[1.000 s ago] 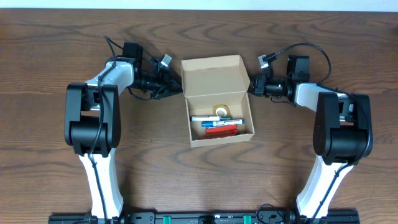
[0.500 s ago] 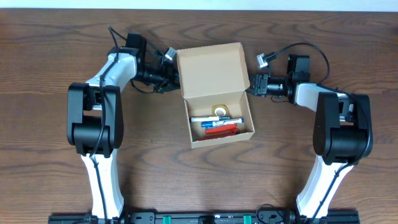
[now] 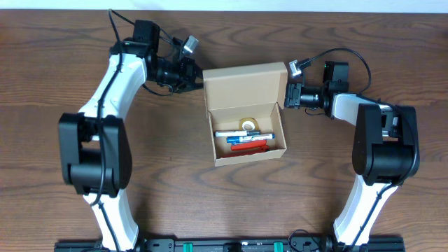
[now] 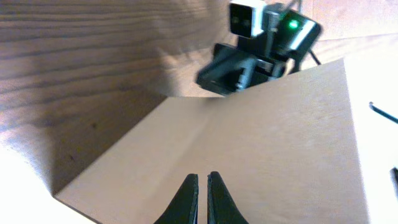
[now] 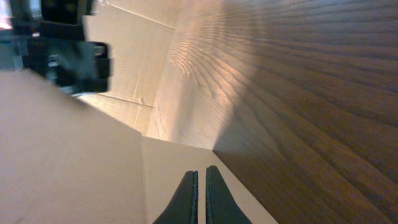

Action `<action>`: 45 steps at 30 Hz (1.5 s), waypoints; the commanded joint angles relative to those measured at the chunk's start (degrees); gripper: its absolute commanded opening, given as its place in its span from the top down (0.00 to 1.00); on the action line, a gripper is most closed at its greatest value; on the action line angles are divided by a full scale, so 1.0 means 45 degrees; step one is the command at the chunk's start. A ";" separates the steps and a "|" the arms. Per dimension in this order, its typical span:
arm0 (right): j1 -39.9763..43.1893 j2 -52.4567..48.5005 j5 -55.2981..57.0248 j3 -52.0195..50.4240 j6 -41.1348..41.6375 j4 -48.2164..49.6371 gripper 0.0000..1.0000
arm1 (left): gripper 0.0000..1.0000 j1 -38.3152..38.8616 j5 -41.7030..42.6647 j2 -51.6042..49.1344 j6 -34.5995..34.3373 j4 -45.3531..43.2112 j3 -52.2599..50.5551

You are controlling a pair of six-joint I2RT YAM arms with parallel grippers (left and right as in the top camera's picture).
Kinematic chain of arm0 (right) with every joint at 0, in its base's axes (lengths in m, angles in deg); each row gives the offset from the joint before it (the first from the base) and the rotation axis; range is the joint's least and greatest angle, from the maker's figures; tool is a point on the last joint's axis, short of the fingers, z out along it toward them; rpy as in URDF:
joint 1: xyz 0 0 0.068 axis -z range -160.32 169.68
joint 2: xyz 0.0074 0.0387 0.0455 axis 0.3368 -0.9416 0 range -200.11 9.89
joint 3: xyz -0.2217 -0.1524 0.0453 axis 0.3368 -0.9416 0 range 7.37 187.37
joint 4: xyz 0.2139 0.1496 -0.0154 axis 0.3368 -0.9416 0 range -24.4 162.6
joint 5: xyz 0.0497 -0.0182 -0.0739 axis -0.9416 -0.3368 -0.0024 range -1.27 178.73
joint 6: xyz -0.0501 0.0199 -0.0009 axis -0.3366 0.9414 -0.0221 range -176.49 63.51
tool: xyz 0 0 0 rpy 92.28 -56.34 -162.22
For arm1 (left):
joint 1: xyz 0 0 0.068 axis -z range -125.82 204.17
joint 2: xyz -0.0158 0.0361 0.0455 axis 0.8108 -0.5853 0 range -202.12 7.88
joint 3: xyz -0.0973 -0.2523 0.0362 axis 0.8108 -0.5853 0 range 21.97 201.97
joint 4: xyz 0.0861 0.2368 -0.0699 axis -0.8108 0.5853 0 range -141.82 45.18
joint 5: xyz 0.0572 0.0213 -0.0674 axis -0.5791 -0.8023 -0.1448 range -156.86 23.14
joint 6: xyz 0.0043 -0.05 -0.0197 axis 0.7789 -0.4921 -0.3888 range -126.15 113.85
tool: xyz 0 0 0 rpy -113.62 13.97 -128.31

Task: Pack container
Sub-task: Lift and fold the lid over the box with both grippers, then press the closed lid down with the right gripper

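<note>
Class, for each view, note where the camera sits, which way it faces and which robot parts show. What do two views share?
Overhead: above the table, facing down on the open container; both arms, left gripper and right gripper show.
Left wrist: on the left arm, facing across the lid toward the right gripper; own shut fingers show.
Right wrist: mirrored, facing across the lid toward the left gripper; own shut fingers show.
Shared: the lid, in both wrist views.

Looks like a robotics lab: left arm and right arm mounted at a wooden table
</note>
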 commanded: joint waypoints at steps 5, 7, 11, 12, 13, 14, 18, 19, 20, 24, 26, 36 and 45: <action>-0.0092 -0.0097 0.2157 0.0019 -0.0068 -0.0709 0.99 | 0.94 0.0257 -0.1350 0.1540 0.1914 0.2011 0.0291; -0.0063 -0.0097 0.3342 0.0024 -0.0311 -0.1103 0.98 | 0.94 0.0423 -0.1953 0.1914 0.2448 0.2715 0.0291; 0.0092 -0.0097 0.5144 0.0049 -0.0758 -0.1817 0.99 | 0.94 0.0831 -0.3089 0.2414 0.3089 0.3973 0.0287; 0.0151 -0.0097 0.5508 0.0068 -0.0913 -0.1991 0.99 | 0.94 0.0942 -0.3152 0.2497 0.3313 0.4265 0.0287; 0.0214 -0.0097 0.5765 0.0087 -0.1088 -0.2127 0.99 | 0.94 0.1073 -0.3293 0.2569 0.3434 0.4541 0.0287; 0.0287 -0.0097 0.6003 0.0126 -0.1307 -0.2307 0.99 | 0.94 0.1239 -0.3453 0.2637 0.3599 0.4852 0.0287; 0.0500 -0.0092 0.6683 0.0563 -0.2239 -0.3259 0.99 | 0.94 0.1943 -0.5391 0.2749 0.3934 0.5887 0.0287; 0.0515 -0.0092 0.6921 0.0767 -0.2550 -0.3643 0.99 | 0.94 0.2108 -0.6266 0.2764 0.3929 0.6081 0.0287; 0.0515 -0.0092 0.7198 0.1010 -0.2895 -0.4085 0.99 | 0.94 0.2297 -0.7397 0.2764 0.3920 0.6266 0.0287; 0.0355 -0.0092 0.9496 0.2856 -0.4765 -0.7208 0.99 | 0.94 0.2526 -1.1026 0.2817 0.3070 0.6309 0.0287; 0.0272 -0.0092 1.0200 0.4017 -0.5280 -0.8694 0.99 | 0.93 0.2327 -1.1778 0.2982 0.2662 0.6008 0.0291; -0.0495 0.1195 1.3780 0.8548 -0.5081 -1.3459 0.98 | 0.73 0.1569 -1.6951 0.4750 -0.0083 0.4949 0.0253; -0.3502 0.4663 1.6806 0.7713 -0.2555 -1.3741 0.99 | 0.70 0.1569 -1.6990 0.6776 -0.0947 0.3798 -0.2701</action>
